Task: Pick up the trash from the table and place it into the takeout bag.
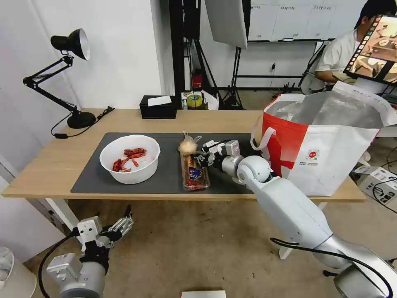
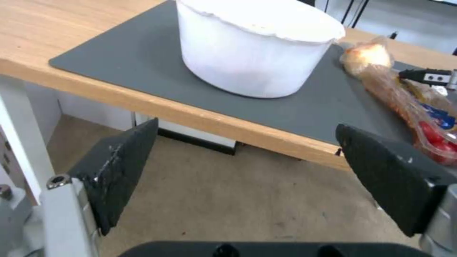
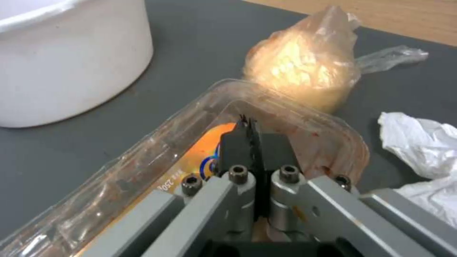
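Note:
On the table [image 1: 53, 161], a white bowl of red shells [image 1: 130, 159] [image 2: 252, 53] [image 3: 71, 60] stands on the left of the dark grey mat [image 1: 95, 178]. To its right lie the clear clamshell box [image 1: 195, 174] [image 3: 142, 167], the small knotted bag [image 1: 187, 145] [image 3: 305, 71] and a crumpled white tissue [image 1: 210, 145] [image 3: 423, 146]. My right gripper [image 1: 201, 157] [image 3: 247, 125] is shut, its tips at the box's end nearest the knotted bag. The takeout bag [image 1: 326, 153] stands open at the table's right end. Below the table's front edge, my left gripper [image 1: 124, 223] [image 2: 242, 171] hangs open.
A black desk lamp [image 1: 78, 118] stands at the table's back left. A black tissue box [image 1: 158, 107] and a tape roll [image 1: 194, 100] sit at the back edge. A person sits behind the takeout bag. A white box [image 1: 380, 182] lies on the floor at the right.

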Robot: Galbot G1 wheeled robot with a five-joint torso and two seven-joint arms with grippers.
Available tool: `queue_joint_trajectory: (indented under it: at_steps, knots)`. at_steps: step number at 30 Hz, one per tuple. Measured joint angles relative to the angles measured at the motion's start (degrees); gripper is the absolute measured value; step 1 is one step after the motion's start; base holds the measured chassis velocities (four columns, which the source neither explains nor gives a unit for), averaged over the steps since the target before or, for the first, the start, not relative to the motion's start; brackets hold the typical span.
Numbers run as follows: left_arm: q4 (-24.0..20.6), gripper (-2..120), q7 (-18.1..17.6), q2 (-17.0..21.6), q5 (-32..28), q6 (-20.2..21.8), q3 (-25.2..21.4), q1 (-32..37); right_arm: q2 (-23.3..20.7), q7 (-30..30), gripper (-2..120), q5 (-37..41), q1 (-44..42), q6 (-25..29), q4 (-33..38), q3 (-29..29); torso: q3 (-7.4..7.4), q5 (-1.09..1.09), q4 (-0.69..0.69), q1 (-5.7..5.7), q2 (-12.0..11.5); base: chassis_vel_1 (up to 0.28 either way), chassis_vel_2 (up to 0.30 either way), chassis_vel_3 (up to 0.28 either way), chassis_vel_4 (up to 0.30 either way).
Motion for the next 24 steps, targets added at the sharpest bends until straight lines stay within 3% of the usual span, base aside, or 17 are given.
queue_joint_trajectory:
  at_steps: [6,11,12,15,20,24]
  knots:
    - [0.3,100,1.9,1.6,-1.9,-1.5,0.5,-0.5,-0.2,0.3,0,0.2,-0.2,-0.2,0.1,0.1,0.00,0.00,0.01,0.00,0.0,0.000,0.000,0.000,0.000]
    - [0.7,100,3.3,5.1,-6.9,-2.8,0.7,-2.2,-0.5,0.5,0,0.6,-0.2,-0.2,0.5,0.1,0.00,0.00,-0.01,0.00,0.0,0.000,0.000,0.000,0.000]
    - [1.2,100,4.2,7.3,-10.3,-4.8,1.0,-3.1,-0.3,0.7,0,1.2,0.1,-0.1,0.6,-0.2,0.00,-0.01,-0.01,0.00,0.0,0.000,0.000,0.000,0.000]
    - [1.5,100,4.7,8.2,-11.7,-5.9,1.2,-3.4,-0.1,0.8,0,1.5,0.3,0.0,0.6,-0.3,0.00,-0.01,-0.01,0.00,0.0,0.000,0.000,0.000,0.000]
    - [4.0,100,7.4,15.3,-17.9,-10.2,1.5,-5.5,1.4,1.2,0,2.3,1.7,0.1,0.8,-1.5,0.00,-0.01,0.01,0.00,0.0,0.000,0.000,0.000,0.000]
    - [5.6,100,7.9,19.2,-20.8,-10.5,1.4,-7.2,1.8,1.2,0,2.3,2.2,0.2,1.3,-2.4,0.00,-0.02,0.00,0.00,0.0,0.000,0.000,0.000,0.000]
